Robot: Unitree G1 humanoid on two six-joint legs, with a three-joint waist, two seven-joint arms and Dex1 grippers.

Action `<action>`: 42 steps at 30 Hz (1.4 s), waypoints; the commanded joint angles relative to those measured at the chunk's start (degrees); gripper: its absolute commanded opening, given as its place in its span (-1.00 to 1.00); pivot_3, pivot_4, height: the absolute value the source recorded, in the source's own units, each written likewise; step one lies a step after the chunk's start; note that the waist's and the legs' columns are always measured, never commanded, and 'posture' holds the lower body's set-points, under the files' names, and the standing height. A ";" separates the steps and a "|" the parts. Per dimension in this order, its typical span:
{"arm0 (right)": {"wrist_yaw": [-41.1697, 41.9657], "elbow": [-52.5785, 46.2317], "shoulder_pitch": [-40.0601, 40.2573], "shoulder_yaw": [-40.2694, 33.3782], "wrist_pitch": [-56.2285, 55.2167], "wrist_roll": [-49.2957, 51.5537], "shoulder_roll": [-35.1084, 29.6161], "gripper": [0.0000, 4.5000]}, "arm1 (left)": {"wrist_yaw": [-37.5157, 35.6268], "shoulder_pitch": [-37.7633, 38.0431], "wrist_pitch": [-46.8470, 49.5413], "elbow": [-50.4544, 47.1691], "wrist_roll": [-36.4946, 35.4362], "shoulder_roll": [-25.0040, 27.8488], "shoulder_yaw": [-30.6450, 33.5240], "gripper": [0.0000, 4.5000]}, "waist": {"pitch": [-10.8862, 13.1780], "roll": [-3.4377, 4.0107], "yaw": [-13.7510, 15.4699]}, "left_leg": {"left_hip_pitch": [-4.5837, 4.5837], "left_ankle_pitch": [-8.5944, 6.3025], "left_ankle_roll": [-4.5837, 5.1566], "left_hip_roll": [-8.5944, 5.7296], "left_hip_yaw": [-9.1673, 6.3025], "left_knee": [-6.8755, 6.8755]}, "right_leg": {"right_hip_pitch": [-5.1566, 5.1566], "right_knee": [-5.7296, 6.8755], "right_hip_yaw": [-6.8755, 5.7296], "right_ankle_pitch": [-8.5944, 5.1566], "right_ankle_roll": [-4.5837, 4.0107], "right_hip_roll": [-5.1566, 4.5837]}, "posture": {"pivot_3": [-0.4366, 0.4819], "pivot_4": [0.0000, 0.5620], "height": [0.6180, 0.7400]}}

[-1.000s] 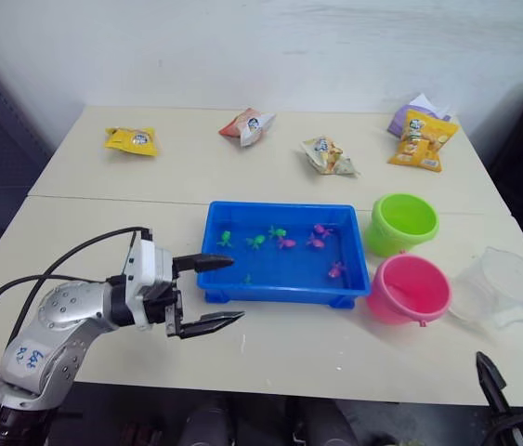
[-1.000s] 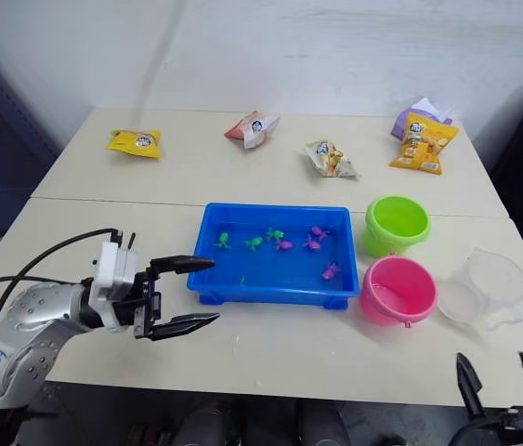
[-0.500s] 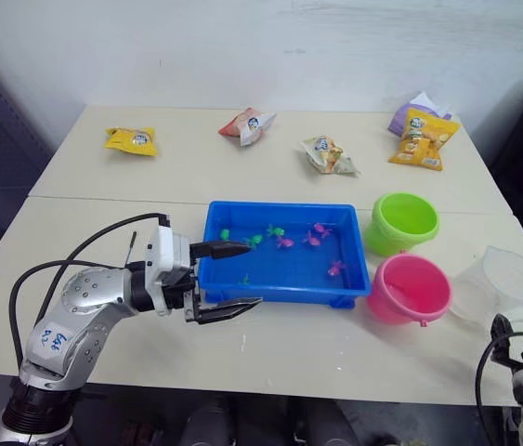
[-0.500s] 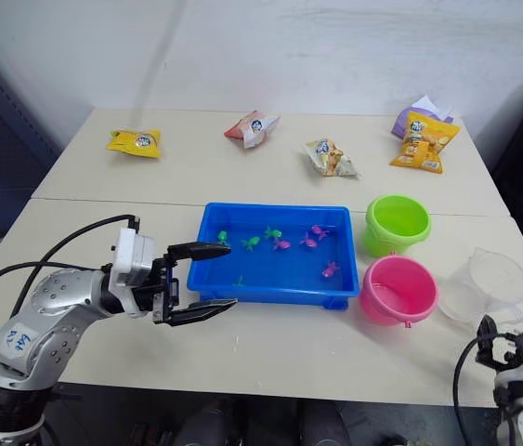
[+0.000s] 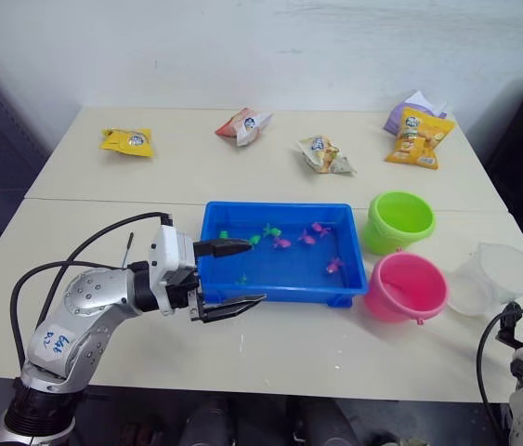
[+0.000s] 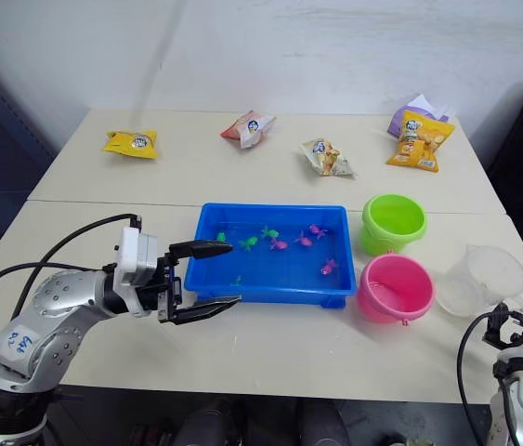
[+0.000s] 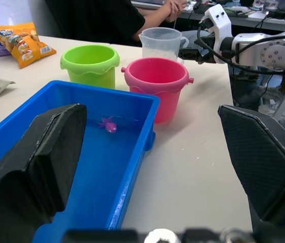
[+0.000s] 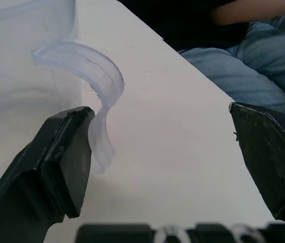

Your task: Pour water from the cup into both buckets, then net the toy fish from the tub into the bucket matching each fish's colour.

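Note:
The blue tub (image 5: 280,207) sits mid-table, holding water and several tiny toy fish, some pink (image 5: 334,266), some green (image 5: 267,229). My left gripper (image 5: 254,273) is open at the tub's front-left corner, one finger over the rim and the other in front of the tub. To the right of the tub stand the lime green bucket (image 5: 402,221) and, in front of it, the pink bucket (image 5: 408,286). The clear cup (image 5: 498,279) stands farther right. My right gripper (image 8: 157,114) is open just in front of the cup's handle (image 8: 99,71), not touching it.
Snack packets lie along the table's far side: yellow (image 5: 126,140), red-white (image 5: 243,124), pale (image 5: 324,154) and orange (image 5: 416,137). A person in dark clothes (image 7: 107,20) sits just beyond the table's right edge, close to the cup.
My left gripper moved right, up to the tub's front-left corner, still open. My right arm came down and across to the cup's handle.

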 commanded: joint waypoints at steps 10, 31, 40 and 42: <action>5.63 10.16 -6.90 -3.22 -14.55 4.68 -0.40 -0.07 | -2.69 -1.91 0.54 0.31 -0.48 0.78 0.11 1.00 | 0.00 0.00 -0.03 | 0.01 0.02 -0.03 0.01 0.03 0.00 | -0.01 0.00 0.04 0.00 0.01 0.07 | -0.05 -0.47 0.97; 6.91 -16.61 -0.49 -5.30 0.03 14.71 -6.69 -0.99 | -5.44 -4.69 -0.27 6.29 0.29 -2.02 -2.46 1.00 | 0.03 0.15 -0.01 | -0.01 0.02 -0.02 0.04 0.00 -0.02 | -0.01 -0.01 0.07 0.01 0.02 0.06 | -0.05 -0.47 0.97; 10.44 -31.57 6.02 -2.10 6.84 9.53 -12.73 -0.99 | -7.28 -7.01 -0.62 9.31 1.13 -4.70 -5.07 1.00 | 0.07 0.09 0.19 | -0.04 0.01 -0.02 0.04 -0.01 -0.03 | -0.01 -0.07 0.05 0.01 0.04 0.08 | -0.05 -0.47 0.97; 10.06 -32.81 7.20 -1.74 5.93 6.89 -11.69 -0.99 | -7.84 -7.44 -0.64 9.64 1.30 -5.19 -5.62 1.00 | 0.07 0.09 0.19 | -0.03 0.01 -0.02 0.04 -0.01 -0.03 | -0.01 -0.07 0.05 0.00 0.06 0.09 | -0.05 -0.47 0.97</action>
